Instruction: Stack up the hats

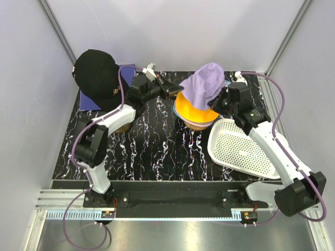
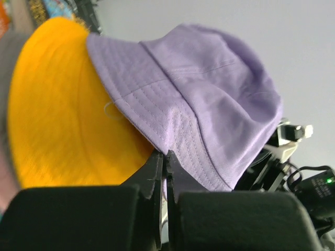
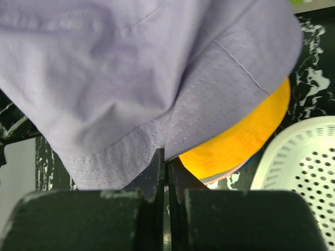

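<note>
A lavender bucket hat (image 1: 204, 83) hangs stretched between both grippers, just above an orange hat (image 1: 194, 111) that tops a stack of hats. My left gripper (image 1: 175, 90) is shut on the lavender hat's brim at its left side; the brim (image 2: 172, 136) is pinched between the fingers, with the orange hat (image 2: 57, 104) below. My right gripper (image 1: 220, 100) is shut on the brim at its right side; the lavender hat (image 3: 131, 78) and the orange hat (image 3: 246, 136) show in the right wrist view. A black baseball cap (image 1: 97, 73) sits at the back left.
A white perforated basket (image 1: 243, 149) stands upright at the right, close to the right arm. A blue cloth (image 1: 90, 100) lies under the black cap. The black marbled table top (image 1: 157, 146) is bounded by grey walls.
</note>
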